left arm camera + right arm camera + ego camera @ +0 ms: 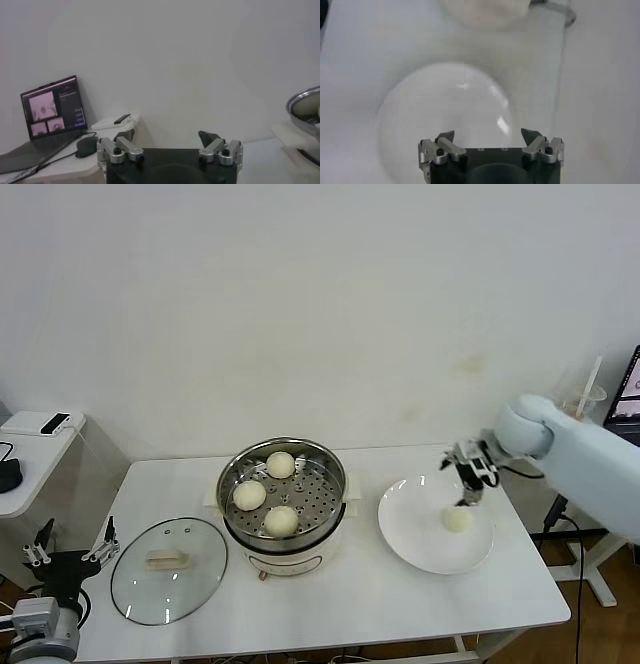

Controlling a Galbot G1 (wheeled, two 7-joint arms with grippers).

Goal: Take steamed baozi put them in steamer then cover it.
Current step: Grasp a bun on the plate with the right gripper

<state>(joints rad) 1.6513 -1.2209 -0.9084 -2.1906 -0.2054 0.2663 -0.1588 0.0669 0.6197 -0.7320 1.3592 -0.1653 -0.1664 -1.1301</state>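
The steel steamer (283, 484) stands mid-table on its cream base, with three baozi (281, 465) (249, 495) (281, 521) on its perforated tray. A fourth baozi (457, 519) lies on the white plate (420, 549) to the right. My right gripper (468, 484) is open and empty, just above and behind that baozi. In the right wrist view it (487, 134) hangs over the bare plate (445, 120), and the baozi is hidden there. The glass cover (168, 569) lies flat on the table left of the steamer. My left gripper (70, 552) is open and parked at the table's front left corner.
A low side table (30, 449) with a black device stands at the far left. The left wrist view shows a laptop (52, 107), a mouse (87, 145) and the steamer's rim (305, 107). A cup with a straw (585, 399) stands at the far right.
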